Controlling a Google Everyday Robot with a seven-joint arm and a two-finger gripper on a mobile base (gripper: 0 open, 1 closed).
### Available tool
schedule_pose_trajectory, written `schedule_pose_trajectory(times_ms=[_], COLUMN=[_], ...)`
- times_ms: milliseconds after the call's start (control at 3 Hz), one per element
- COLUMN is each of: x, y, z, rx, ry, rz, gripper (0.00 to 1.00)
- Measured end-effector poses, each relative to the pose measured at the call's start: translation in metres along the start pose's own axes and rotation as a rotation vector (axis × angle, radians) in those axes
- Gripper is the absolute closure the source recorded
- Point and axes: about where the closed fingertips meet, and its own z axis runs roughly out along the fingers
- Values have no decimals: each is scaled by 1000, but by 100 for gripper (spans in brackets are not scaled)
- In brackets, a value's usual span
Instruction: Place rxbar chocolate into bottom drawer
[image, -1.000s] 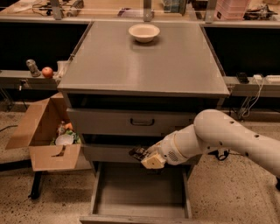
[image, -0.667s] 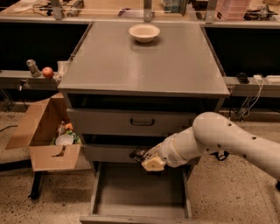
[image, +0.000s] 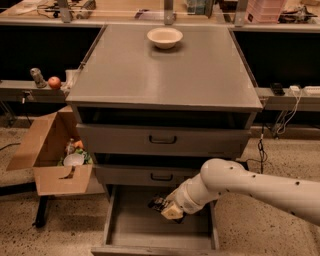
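**Q:** Where the cabinet comes nearest the camera, what is shown?
**A:** Bottom drawer (image: 125, 225), pulled out, with a flat grey floor. Over the middle of that floor hangs the gripper (image: 169, 210), carried by the white arm (image: 250, 187), which enters from the right.

**Q:** And the rxbar chocolate?
**A:** Dark bar (image: 158, 202) at the gripper's tip, touching it on the side toward the drawer's left wall and lying within the drawer's outline. Its long axis appears to run roughly across the drawer, left to right. Whether it rests on the floor or sits just above it cannot be told, but the gripper still grasps it.

**Q:** On what does the coming move turn?
**A:** Judged: the bar lies leftward of the gripper, over the tray. Once the bar is let go, a withdrawal up and to the right would lead away from it.

**Q:** Farther back?
**A:** Middle drawer (image: 150, 175) and top drawer (image: 210, 142), both closed. Cream bowl (image: 165, 36) at the rear of the cabinet top (image: 165, 80).
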Motion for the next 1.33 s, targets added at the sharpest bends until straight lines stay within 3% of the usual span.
schedule_pose_trajectory(times_ms=[333,1000,1333], x=[23,31,42], y=[-7,-8,-5], z=[27,51,109], rx=[-32,-54,-76], ry=[-4,8,42], rz=[2,-3,-113], gripper=[100,100,100])
